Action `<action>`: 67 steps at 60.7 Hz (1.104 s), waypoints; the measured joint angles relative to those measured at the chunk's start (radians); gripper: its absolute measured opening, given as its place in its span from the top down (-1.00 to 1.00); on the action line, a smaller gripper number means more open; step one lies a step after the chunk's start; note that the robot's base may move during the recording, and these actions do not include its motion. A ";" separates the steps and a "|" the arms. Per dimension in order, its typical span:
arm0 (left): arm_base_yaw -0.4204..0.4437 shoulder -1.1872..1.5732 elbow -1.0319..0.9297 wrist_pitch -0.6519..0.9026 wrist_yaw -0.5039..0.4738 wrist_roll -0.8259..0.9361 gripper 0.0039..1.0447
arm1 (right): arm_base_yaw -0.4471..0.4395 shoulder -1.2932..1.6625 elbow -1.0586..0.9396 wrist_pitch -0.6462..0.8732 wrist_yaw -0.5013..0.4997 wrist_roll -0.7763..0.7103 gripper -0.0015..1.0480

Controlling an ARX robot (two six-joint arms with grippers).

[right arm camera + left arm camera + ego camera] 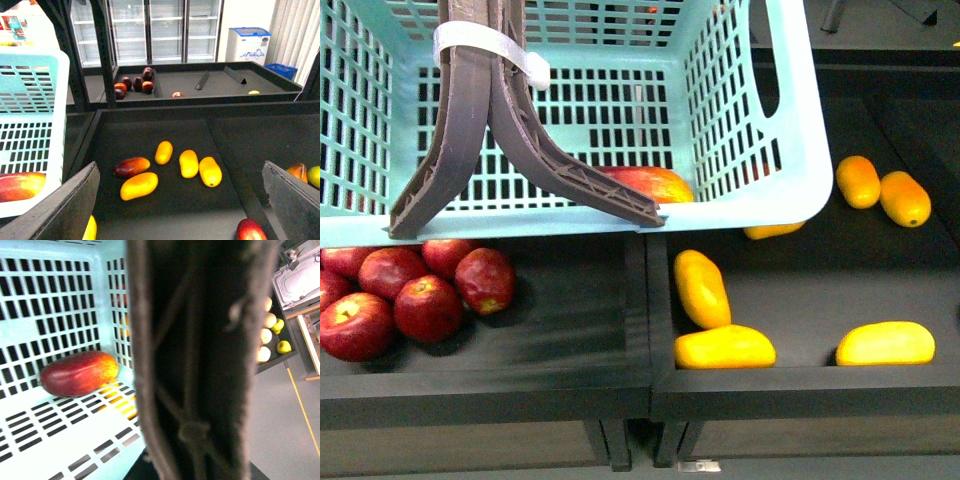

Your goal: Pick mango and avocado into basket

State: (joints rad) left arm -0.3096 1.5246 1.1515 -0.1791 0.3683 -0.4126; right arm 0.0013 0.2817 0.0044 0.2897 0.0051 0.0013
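The light teal basket hangs raised over the black bins, its brown-grey handles bound by a white tie. The left gripper is shut on the basket; the handle fills the left wrist view and hides its fingers. A red-to-orange mango lies on the basket floor, also visible in the left wrist view. My right gripper stands open above the mango bin, nothing between its fingers. Another red-skinned mango lies in that bin. The avocado is out of view.
Red apples fill the lower left bin. Yellow mangoes lie scattered in the right bin, also seen from the right wrist. A red fruit lies near the right finger. Dark fruits sit in a far bin.
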 joint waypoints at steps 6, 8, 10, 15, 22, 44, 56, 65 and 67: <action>0.001 0.001 0.000 0.000 0.005 -0.002 0.90 | 0.000 0.000 0.000 0.000 0.000 0.000 -0.85; 0.001 0.001 0.000 0.000 0.006 -0.001 0.90 | 0.000 -0.001 0.000 0.000 -0.001 0.000 -0.85; 0.001 0.001 0.000 0.000 0.006 0.000 0.90 | 0.000 0.001 0.000 -0.001 -0.002 0.000 -0.85; 0.002 0.001 -0.001 0.000 -0.002 -0.004 0.90 | 0.000 0.000 0.000 -0.002 -0.002 0.000 -0.85; 0.005 0.001 -0.001 0.000 -0.018 -0.002 0.90 | 0.000 -0.003 0.000 -0.002 -0.003 0.000 -0.85; 0.009 0.002 0.000 -0.002 -0.006 -0.003 0.90 | 0.000 -0.001 0.000 -0.002 -0.003 0.000 -0.85; 0.010 0.002 0.000 -0.002 -0.011 0.001 0.90 | 0.000 -0.001 0.000 -0.003 -0.004 0.000 -0.85; 0.010 0.002 -0.002 -0.002 -0.019 0.003 0.90 | 0.000 -0.002 0.000 -0.002 -0.003 0.000 -0.85; 0.010 0.002 -0.002 -0.002 -0.016 0.002 0.90 | 0.000 -0.003 0.000 -0.001 -0.004 0.000 -0.85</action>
State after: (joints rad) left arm -0.2996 1.5261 1.1500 -0.1814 0.3519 -0.4110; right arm 0.0013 0.2787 0.0044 0.2886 0.0013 0.0010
